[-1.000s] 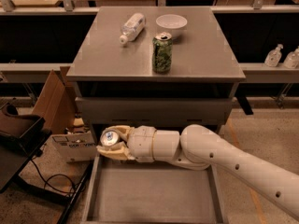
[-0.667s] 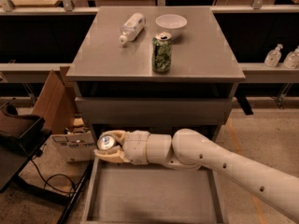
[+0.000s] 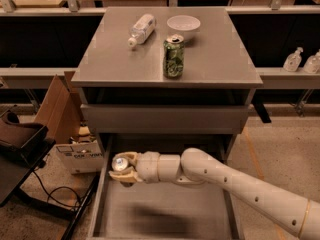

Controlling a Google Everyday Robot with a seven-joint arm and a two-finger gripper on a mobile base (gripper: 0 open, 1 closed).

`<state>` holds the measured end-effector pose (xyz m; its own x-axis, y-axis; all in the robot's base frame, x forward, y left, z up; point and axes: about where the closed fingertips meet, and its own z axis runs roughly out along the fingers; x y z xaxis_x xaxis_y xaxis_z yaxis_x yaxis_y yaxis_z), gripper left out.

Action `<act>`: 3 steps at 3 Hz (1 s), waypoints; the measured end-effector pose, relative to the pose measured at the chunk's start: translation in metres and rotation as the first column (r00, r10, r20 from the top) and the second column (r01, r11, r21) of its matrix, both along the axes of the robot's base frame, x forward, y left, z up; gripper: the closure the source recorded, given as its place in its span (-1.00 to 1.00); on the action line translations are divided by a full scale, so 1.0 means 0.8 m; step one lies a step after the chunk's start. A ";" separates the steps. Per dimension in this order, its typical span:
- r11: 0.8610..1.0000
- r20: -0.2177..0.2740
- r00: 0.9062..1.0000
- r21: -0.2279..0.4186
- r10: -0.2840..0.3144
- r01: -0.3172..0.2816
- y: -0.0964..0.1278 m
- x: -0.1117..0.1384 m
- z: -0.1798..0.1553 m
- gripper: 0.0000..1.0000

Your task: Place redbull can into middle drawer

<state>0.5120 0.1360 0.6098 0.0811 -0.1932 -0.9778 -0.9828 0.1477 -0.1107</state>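
My gripper [image 3: 121,166] is shut on the redbull can [image 3: 120,163]; only the can's shiny silver top shows between the cream fingers. It hangs over the left rear part of the open middle drawer [image 3: 165,214], a wide shallow grey metal drawer pulled out from the cabinet. My white arm reaches in from the lower right across the drawer. The can's body is hidden by the fingers.
On the cabinet top [image 3: 220,59] stand a green patterned can [image 3: 173,56], a clear plastic bottle lying down [image 3: 141,29] and a white bowl [image 3: 183,23]. The upper drawer front [image 3: 165,118] is closed. Cardboard boxes [image 3: 77,154] and cables lie on the floor at left.
The gripper with the can has moved clearly lower over the drawer. Nothing else moved.
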 end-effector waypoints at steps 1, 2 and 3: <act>1.000 -0.046 0.999 0.013 -0.022 0.023 -0.016 0.006 -0.048 1.00; 0.998 -0.072 0.996 0.023 -0.058 0.060 -0.033 0.001 -0.095 1.00; 0.993 -0.107 0.989 0.057 -0.097 0.103 -0.044 -0.011 -0.155 1.00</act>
